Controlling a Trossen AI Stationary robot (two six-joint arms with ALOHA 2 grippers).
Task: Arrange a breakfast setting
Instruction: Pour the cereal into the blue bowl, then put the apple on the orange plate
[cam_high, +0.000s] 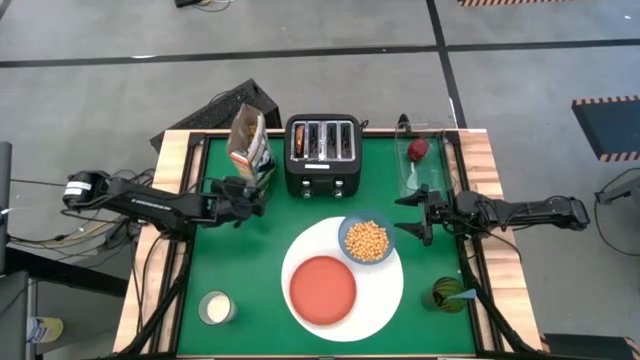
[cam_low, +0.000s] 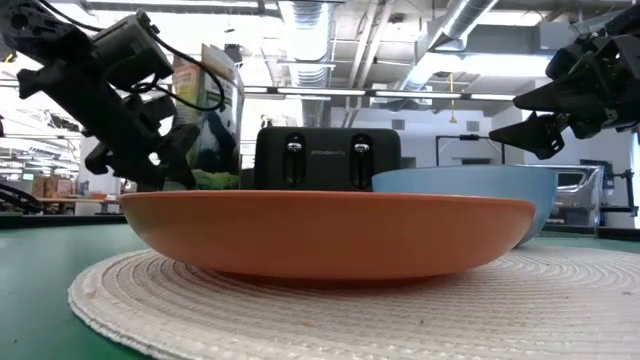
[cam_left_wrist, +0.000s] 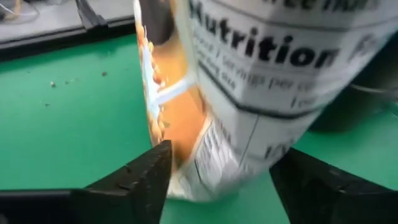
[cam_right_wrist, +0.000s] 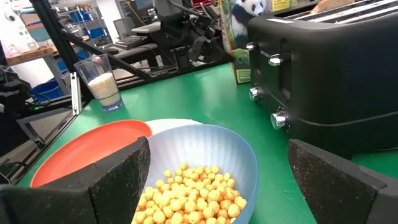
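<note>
Cereal box in the left claw, bowl already filled

The left claw (cam_high: 262, 190) grips the tall cardboard box (cam_high: 248, 146) low by the toaster (cam_high: 322, 154); it could tilt, topple or spill. The right claw (cam_high: 412, 216) hangs wide open just beside the glossy blue bowl (cam_high: 348, 231) of round yellow cereal (cam_high: 367, 240), which sits on the white placemat (cam_high: 390, 290) beside the smooth red plate (cam_high: 322, 289), mid-desk (cam_high: 250, 260).

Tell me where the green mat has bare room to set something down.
Bare patches: left of the white placemat, between cereal box and milk glass; also between toaster and red-orange plate. Crowded around the blue bowl, near the right claw.
</note>
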